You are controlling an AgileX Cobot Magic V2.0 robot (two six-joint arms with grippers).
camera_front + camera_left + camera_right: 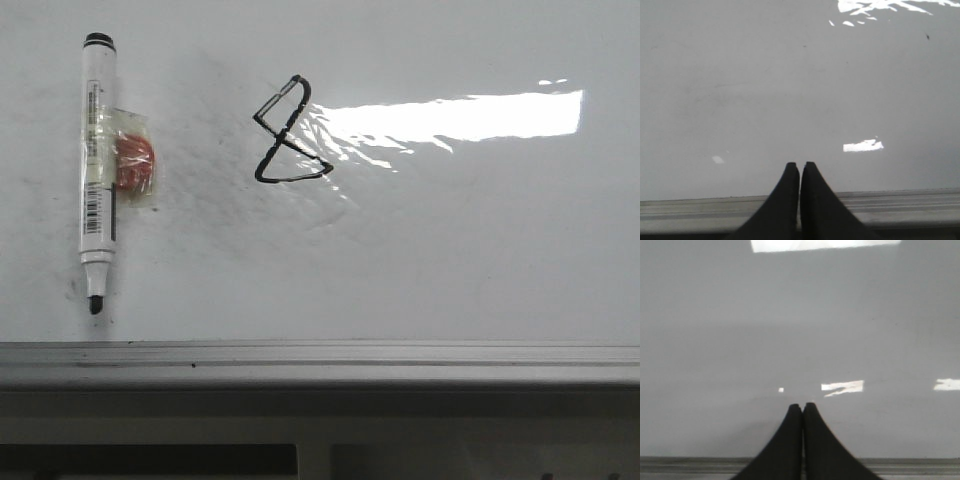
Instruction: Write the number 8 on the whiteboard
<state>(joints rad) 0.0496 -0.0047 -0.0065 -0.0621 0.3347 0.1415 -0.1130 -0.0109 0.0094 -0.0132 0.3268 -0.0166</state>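
Note:
The number 8 (290, 133) is drawn in black angular lines on the whiteboard (480, 260), left of centre in the front view. A white marker (97, 165) with a black tip lies uncapped at the far left, tip toward the near frame edge, with a taped red-orange piece (134, 165) on its side. Neither gripper shows in the front view. My left gripper (800, 165) is shut and empty, over the board's near frame. My right gripper (803, 405) is shut and empty, over bare board by the near frame.
The grey metal frame edge (320, 362) runs along the near side of the board. A bright glare patch (450, 118) lies right of the 8. Faint grey smudges sit around the marker and the figure.

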